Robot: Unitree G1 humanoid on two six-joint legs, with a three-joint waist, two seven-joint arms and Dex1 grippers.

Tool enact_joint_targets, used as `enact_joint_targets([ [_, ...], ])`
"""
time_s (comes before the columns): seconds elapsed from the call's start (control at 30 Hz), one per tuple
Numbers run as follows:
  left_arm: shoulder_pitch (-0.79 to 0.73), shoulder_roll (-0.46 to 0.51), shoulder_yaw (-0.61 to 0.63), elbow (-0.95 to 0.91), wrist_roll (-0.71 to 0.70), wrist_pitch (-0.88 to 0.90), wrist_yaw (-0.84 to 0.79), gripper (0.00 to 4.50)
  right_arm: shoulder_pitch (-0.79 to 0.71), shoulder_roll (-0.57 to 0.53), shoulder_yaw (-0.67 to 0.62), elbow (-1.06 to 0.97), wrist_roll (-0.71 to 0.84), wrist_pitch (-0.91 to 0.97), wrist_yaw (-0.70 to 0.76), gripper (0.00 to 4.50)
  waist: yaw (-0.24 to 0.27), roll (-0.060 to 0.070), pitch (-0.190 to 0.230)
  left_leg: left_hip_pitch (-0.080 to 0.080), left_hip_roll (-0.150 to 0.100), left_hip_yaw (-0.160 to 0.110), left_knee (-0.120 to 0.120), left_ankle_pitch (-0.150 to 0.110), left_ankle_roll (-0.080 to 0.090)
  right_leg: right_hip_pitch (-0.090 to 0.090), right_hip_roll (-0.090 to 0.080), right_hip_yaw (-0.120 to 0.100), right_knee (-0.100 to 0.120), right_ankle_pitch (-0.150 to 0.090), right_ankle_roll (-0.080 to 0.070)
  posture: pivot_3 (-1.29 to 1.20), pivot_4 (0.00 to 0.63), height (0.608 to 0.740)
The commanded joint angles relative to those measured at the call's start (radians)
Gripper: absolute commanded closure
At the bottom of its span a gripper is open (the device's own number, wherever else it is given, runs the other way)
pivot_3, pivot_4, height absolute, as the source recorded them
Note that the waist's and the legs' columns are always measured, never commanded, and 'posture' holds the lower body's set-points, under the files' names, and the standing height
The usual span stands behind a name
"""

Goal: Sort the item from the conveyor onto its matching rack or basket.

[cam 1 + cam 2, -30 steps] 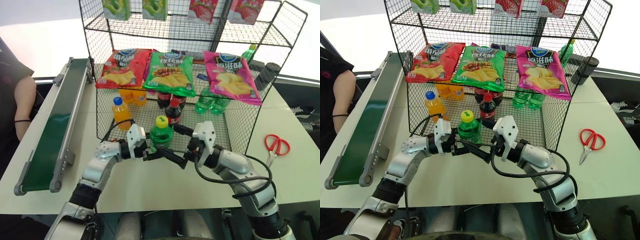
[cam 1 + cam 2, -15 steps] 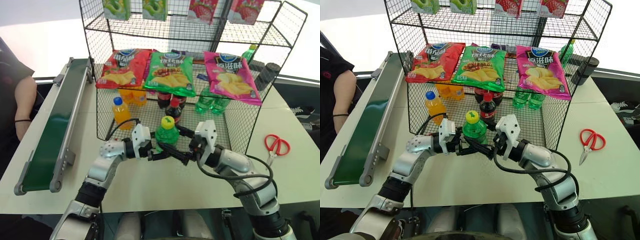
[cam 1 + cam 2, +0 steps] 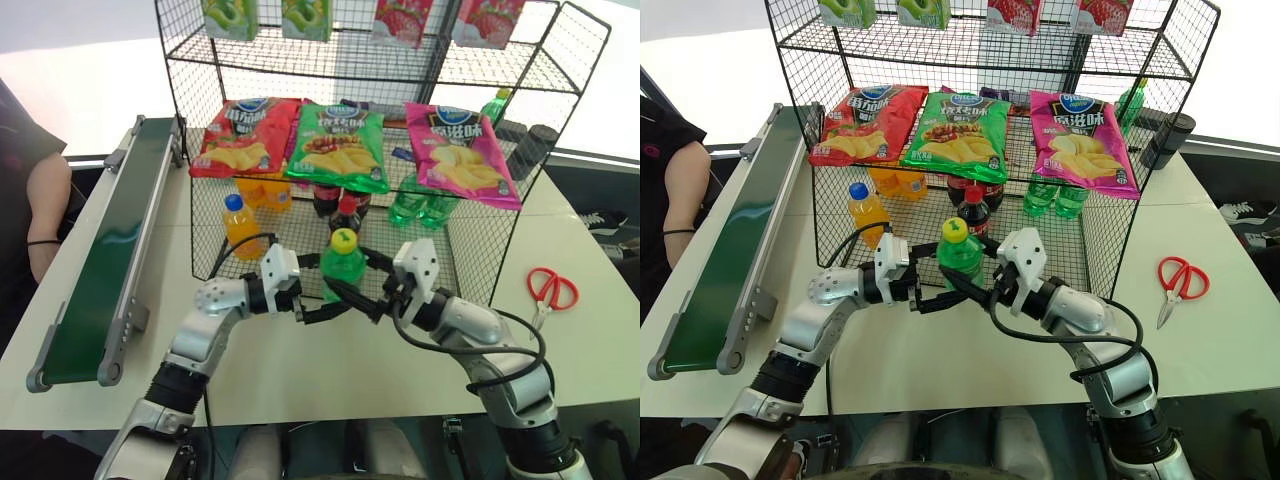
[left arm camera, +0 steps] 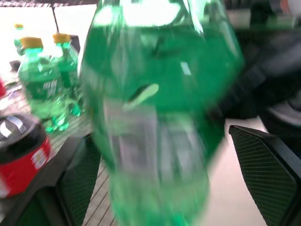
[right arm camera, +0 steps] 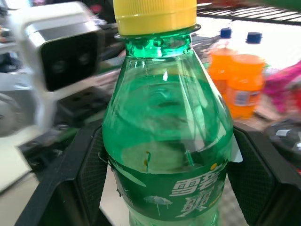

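The item, a green soda bottle [image 3: 343,268] with a yellow cap, hangs upright just in front of the rack [image 3: 470,262]. My right gripper [image 3: 362,290] reaches in from the right and is shut on it, both pads [image 5: 94,165] pressed against its label. My left gripper [image 3: 328,300] comes from the left and stands open around the item [image 4: 155,117], its fingers [image 4: 265,174] clear of the plastic. The conveyor [image 3: 100,270] runs along the table's left side with nothing on its belt.
The rack's bottom tier holds orange-drink bottles [image 3: 240,225], cola bottles [image 3: 345,212] and green bottles [image 3: 420,205]; chip bags [image 3: 340,150] lie above them. Red scissors [image 3: 553,290] rest at the right. A person's arm [image 3: 45,210] is beside the conveyor.
The right gripper has shut on the bottle and the left gripper has let go and opened. The bottle has shifted slightly right, toward the rack.
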State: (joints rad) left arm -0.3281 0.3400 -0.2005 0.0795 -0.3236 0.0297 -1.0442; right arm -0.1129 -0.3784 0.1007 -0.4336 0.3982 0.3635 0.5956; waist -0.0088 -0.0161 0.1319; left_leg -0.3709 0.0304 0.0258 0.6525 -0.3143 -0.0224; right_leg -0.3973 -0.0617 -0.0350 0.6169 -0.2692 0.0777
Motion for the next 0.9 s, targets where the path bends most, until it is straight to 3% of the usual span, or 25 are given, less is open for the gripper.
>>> enact_joint_targets([
  [0.03,0.041,0.028,0.041,-0.040,-0.004,0.002,0.024,0.05,0.031,-0.012,-0.107,0.000,-0.046,-0.110,-0.044,1.50,0.002,0.000,0.000,0.000,0.000,0.000,0.000,0.000,0.000,0.000,0.000,0.000,0.000,0.000,0.000,0.00,0.150,0.740],
  [0.33,0.109,0.051,0.074,-0.136,-0.025,0.016,0.072,0.05,0.087,0.054,-0.233,0.166,-0.144,-0.261,-0.203,1.50,0.014,0.001,0.000,0.001,0.000,0.001,0.000,0.000,0.000,0.000,0.000,0.001,0.001,0.000,0.000,0.00,0.150,0.740],
  [0.53,0.115,0.054,0.065,-0.221,-0.049,0.068,0.080,0.05,-0.002,0.121,-0.267,0.369,-0.154,-0.344,-0.266,1.50,0.013,0.004,0.000,0.002,0.000,0.002,0.000,0.000,0.000,0.000,0.000,0.002,0.002,0.000,0.000,0.00,0.150,0.740],
  [0.9,0.119,0.063,0.061,-0.256,-0.052,0.103,0.089,0.05,-0.160,0.145,-0.316,0.663,-0.153,-0.455,-0.319,1.50,0.013,0.007,0.001,0.002,0.000,0.002,0.000,0.000,0.000,0.000,0.000,0.003,0.002,0.000,0.000,0.00,0.150,0.740],
])
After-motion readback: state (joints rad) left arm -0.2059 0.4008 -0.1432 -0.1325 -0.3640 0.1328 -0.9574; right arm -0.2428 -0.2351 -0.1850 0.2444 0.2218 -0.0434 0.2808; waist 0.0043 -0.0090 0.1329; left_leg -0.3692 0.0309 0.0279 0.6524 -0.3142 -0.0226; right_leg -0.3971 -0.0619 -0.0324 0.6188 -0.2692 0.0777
